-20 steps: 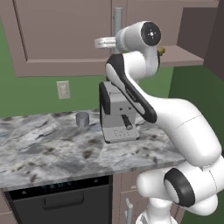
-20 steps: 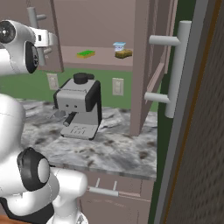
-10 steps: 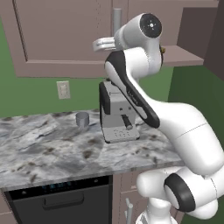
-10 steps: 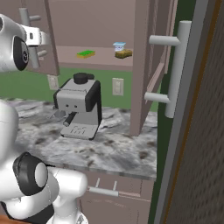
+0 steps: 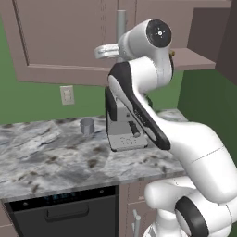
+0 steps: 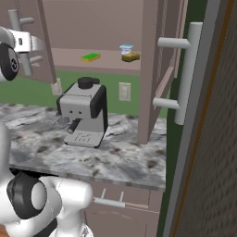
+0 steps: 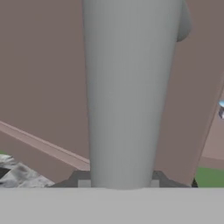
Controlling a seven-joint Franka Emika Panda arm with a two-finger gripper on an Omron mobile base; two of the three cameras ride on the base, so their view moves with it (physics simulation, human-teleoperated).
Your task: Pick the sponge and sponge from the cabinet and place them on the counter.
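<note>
The white arm's two-finger gripper (image 7: 117,183) is clamping narrowly on the long vertical grey bar handle (image 7: 131,92) of the mauve-brown wall cabinet (image 5: 60,41). Right of that handle, on the open cabinet shelf, the bright green sponge with a yellow layer (image 6: 90,57) is lying beside a small white blue-rimmed cup (image 6: 125,49) and the tan-yellow sponge (image 6: 131,57). Below, a grey-and-black coffee machine (image 6: 83,112) is standing on the grey-and-white marble counter (image 6: 120,159).
</note>
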